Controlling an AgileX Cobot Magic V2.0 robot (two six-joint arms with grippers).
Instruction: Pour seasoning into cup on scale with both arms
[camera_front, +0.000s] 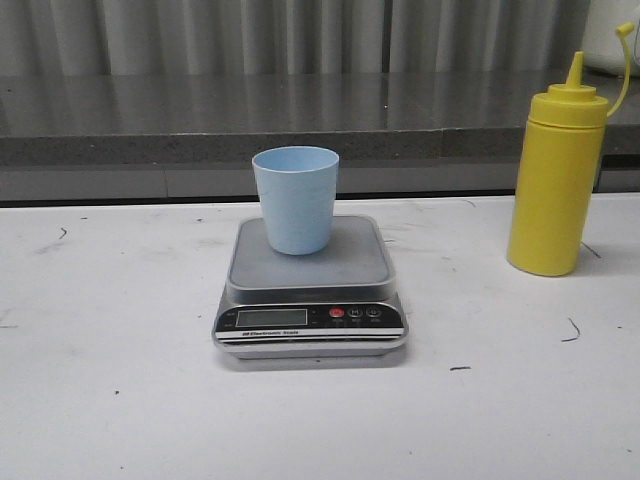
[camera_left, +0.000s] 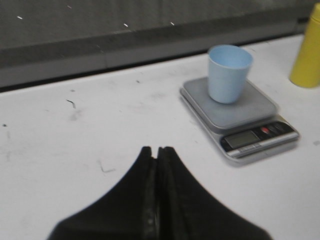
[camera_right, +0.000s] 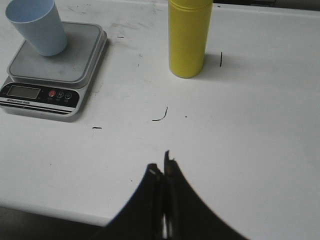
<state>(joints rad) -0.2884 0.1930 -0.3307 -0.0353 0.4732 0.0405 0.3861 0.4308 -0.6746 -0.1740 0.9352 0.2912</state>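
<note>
A pale blue cup (camera_front: 296, 198) stands upright on the steel platform of the silver-grey scale (camera_front: 310, 290) at the table's middle. The cup (camera_left: 228, 73) and scale (camera_left: 235, 112) show in the left wrist view, and likewise the cup (camera_right: 37, 26) and scale (camera_right: 52, 72) in the right wrist view. The yellow seasoning bottle (camera_front: 556, 175) stands upright to the right of the scale, its cap hanging on a strap. My left gripper (camera_left: 157, 150) is shut and empty, well short of the scale. My right gripper (camera_right: 161, 164) is shut and empty, near the table's front edge, apart from the bottle (camera_right: 189, 36).
The white table (camera_front: 120, 380) carries small dark scuff marks. A grey ledge (camera_front: 200, 120) and a curtain run behind it. Neither arm shows in the front view.
</note>
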